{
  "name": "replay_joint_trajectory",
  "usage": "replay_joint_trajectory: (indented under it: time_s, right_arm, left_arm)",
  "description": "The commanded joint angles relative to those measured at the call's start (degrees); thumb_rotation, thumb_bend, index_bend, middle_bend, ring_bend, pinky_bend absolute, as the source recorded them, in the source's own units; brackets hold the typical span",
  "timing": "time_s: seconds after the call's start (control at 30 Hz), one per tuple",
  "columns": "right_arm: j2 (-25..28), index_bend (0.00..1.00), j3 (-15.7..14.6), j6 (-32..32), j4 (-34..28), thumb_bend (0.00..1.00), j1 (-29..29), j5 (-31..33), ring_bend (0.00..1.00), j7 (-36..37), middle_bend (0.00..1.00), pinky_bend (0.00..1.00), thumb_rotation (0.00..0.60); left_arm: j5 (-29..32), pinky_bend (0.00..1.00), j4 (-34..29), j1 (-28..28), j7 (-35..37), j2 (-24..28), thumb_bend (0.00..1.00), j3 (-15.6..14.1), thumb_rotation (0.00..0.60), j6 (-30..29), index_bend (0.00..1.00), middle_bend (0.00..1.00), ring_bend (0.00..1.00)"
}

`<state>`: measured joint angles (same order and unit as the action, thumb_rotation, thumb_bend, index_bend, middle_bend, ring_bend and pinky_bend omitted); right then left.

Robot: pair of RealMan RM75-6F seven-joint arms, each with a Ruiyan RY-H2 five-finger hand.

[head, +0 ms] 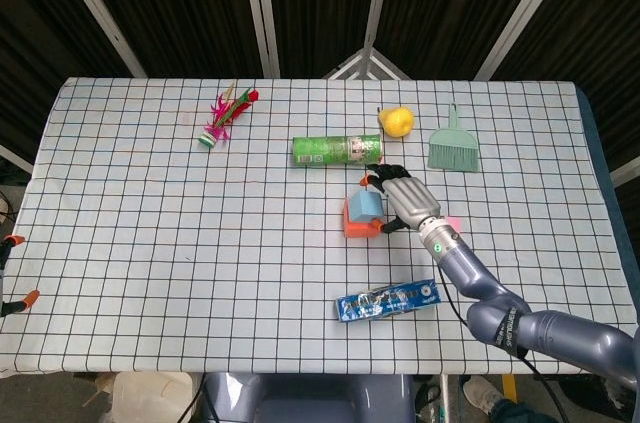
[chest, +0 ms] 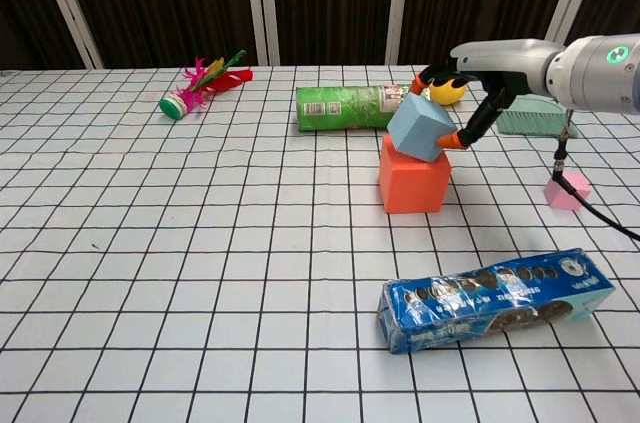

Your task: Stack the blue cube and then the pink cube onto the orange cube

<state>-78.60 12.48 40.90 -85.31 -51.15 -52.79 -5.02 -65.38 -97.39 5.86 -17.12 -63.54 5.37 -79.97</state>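
Note:
The orange cube [chest: 413, 185] [head: 355, 225] stands near the table's middle. The blue cube [chest: 422, 128] [head: 366, 205] sits tilted on its top, one corner down, pinched between the fingertips of my right hand [chest: 455, 103] [head: 402, 200]. That hand reaches in from the right. The pink cube [chest: 565, 190] [head: 453, 223] lies on the cloth to the right, partly hidden by my right arm in the head view. My left hand just shows at the left edge of the head view.
A green can [chest: 345, 108] lies on its side behind the cubes, with a yellow fruit [chest: 448, 91] and a green brush [head: 453, 144] further right. A blue biscuit pack [chest: 495, 298] lies in front. A feathered shuttlecock [chest: 200, 84] is at the back left.

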Motion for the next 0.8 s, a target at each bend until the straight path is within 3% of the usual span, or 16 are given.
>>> replay_joint_trajectory:
  time_s: [0.03,0.2,0.57,0.8]
  right_arm:
    - [0.3,0.22,-0.2,-0.1,-0.5,0.34,-0.1,0.2,0.02,-0.4,0.07,0.0,0.6]
    - [0.4,0.22,0.1,0.8,-1.5,0.24,-0.2,0.8,0.03,-0.8,0.07,0.0,0.6]
    - [1.1,0.19,-0.3,1.9,-2.9,0.23,-0.3,3.2,0.02,-2.7,0.07,0.0,0.6]
    - [3.3,0.19,-2.8,3.5,-3.4,0.23,2.0,2.0,0.02,-3.5,0.07,0.0,0.6]
  left_arm:
    - [0.0,0.02,0.0,0.0,0.0,0.0,0.21,0.0,0.6,0.0,0.21,0.01,0.0]
    - [0.1,0.02,0.0,0.1,0.1,0.0,0.2,0.0,0.6,0.1,0.21,0.01,0.0]
    - [-0.3,0.02,0.1,-0.1,1.1,0.4,0.21,0.0,0.6,0.2,0.21,0.01,0.0]
    - [0.1,0.02,0.3,-0.3,1.8,0.6,0.21,0.2,0.6,0.1,0.22,0.01,0.0]
